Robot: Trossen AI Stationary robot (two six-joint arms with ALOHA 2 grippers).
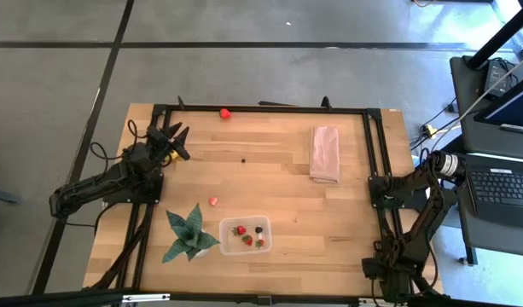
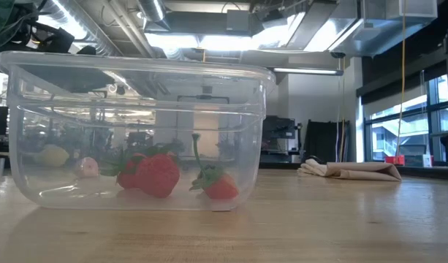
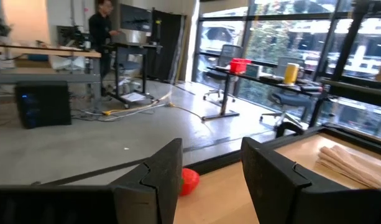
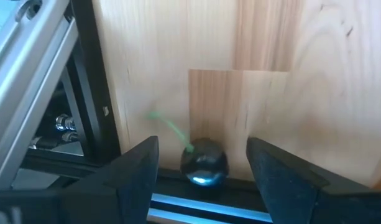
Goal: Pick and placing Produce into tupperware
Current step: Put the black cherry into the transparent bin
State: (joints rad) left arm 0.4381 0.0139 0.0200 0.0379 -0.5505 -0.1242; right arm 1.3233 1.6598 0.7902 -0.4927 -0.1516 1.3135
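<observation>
The clear tupperware (image 1: 245,234) (image 2: 136,80) stands near the table's near edge with three red strawberries (image 2: 156,174) and a dark berry (image 1: 258,229) inside. On the bare table lie a round red piece (image 1: 225,112) (image 3: 189,180) at the far edge, a small red piece (image 1: 213,201), a tiny dark berry (image 1: 243,159) and a yellow piece (image 1: 168,156). My right gripper (image 4: 202,146) points down at the table's right edge, open, a finger on each side of a dark berry with a green stem (image 4: 204,165). My left gripper (image 3: 209,168) (image 1: 174,135) waits open at the far left.
A green spiky plant (image 1: 189,235) stands just left of the tupperware. A folded beige cloth (image 1: 324,153) (image 2: 351,172) lies at the far right. The black frame rail (image 4: 84,93) runs close beside the stemmed berry. Bare wood lies between the cloth and the tupperware.
</observation>
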